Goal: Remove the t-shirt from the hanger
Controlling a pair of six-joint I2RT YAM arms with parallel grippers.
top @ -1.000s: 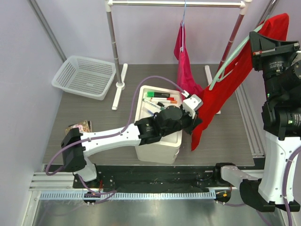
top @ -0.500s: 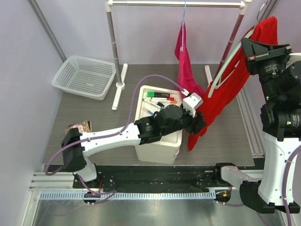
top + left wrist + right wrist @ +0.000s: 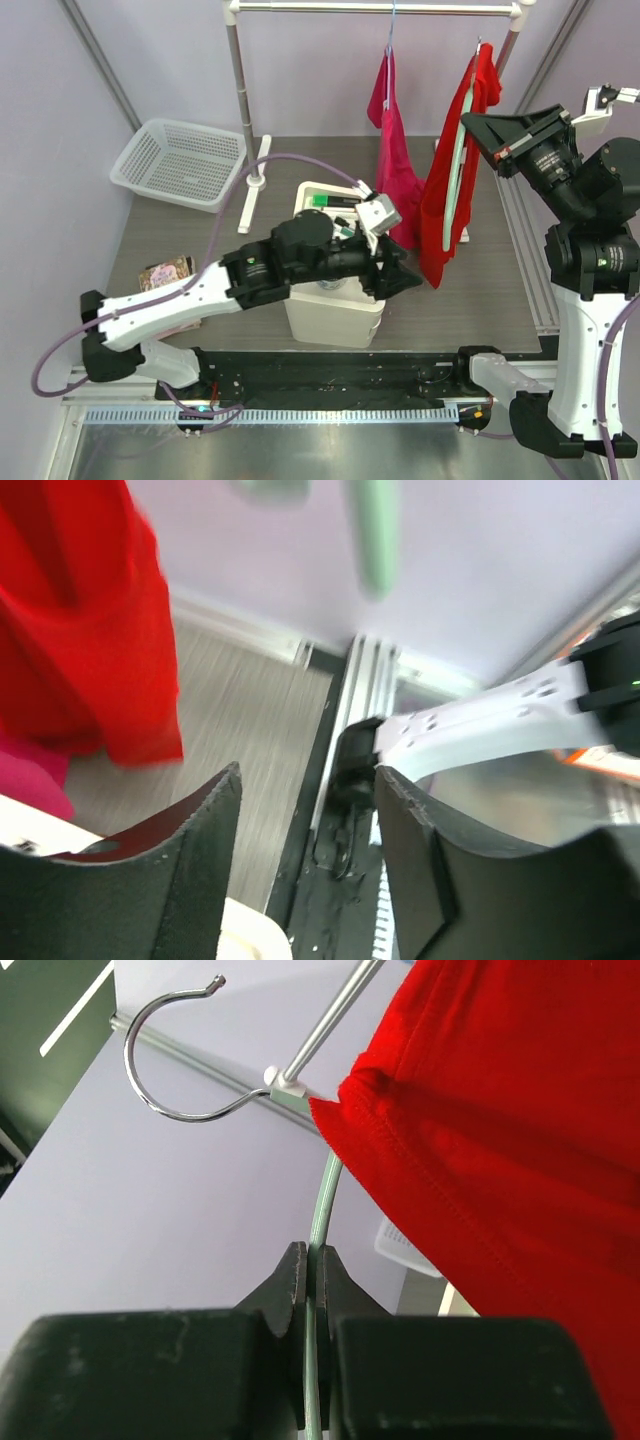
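Note:
The red t-shirt (image 3: 440,210) hangs in a narrow drape on a pale green hanger (image 3: 455,150). My right gripper (image 3: 475,125) holds that hanger in the air, near the right end of the rail. In the right wrist view its jaws (image 3: 318,1270) are shut on the green wire below the metal hook (image 3: 170,1060), with the t-shirt (image 3: 500,1160) bunched to the right. My left gripper (image 3: 400,278) is open, just left of the shirt's lower hem and apart from it. From the left wrist, nothing lies between its fingers (image 3: 305,810); the t-shirt (image 3: 90,630) is at upper left.
A pink garment (image 3: 390,140) hangs from the rack rail (image 3: 380,8) just left of the red shirt. A white bin (image 3: 335,310) with markers sits under my left arm. A white basket (image 3: 180,160) is at back left, and the rack's post (image 3: 243,100) stands beside it.
My left gripper opened, let go of the t-shirt's hem and drew back to the left. The right arm swung the hanger leftward toward the rail, and the shirt dropped into a straight hang.

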